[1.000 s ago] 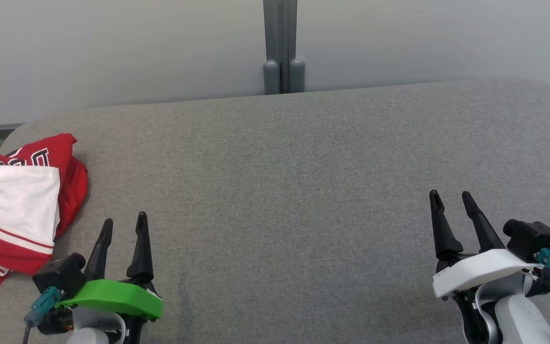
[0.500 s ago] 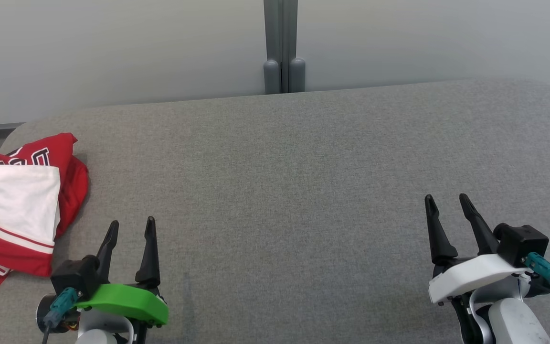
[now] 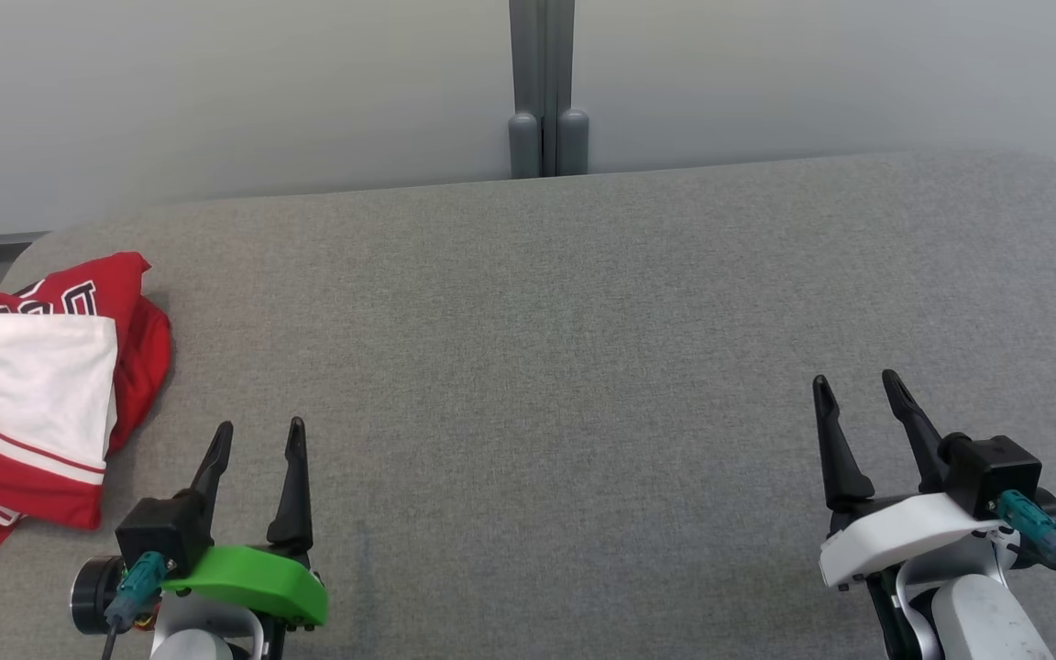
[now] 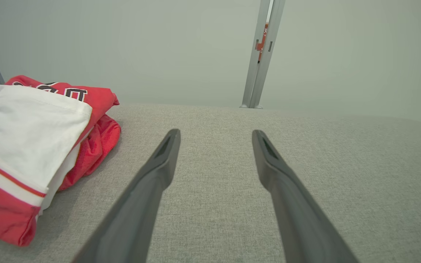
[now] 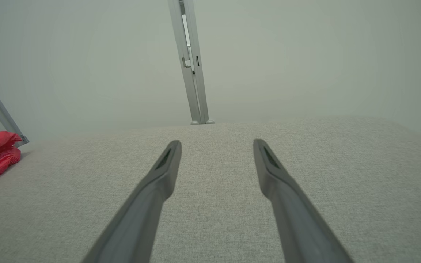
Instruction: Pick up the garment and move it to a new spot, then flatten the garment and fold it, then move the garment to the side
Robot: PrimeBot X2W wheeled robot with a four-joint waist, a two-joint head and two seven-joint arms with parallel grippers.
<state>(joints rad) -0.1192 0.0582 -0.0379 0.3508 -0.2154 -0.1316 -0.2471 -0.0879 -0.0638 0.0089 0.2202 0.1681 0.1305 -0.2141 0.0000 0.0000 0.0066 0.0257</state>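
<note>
The red-and-white garment, seemingly folded, lies at the grey counter's left end, near the left gripper, whose jaws stand apart and empty, like the right gripper's.

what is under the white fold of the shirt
Red layers of the shirt show beneath the white fold, resting on the grey table. Deeper layers are covered.

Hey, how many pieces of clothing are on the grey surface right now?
1. The red and white garment lies folded at the grey surface's left end, cut off by the head view's edge; anything tucked beneath it would be hidden.
</note>
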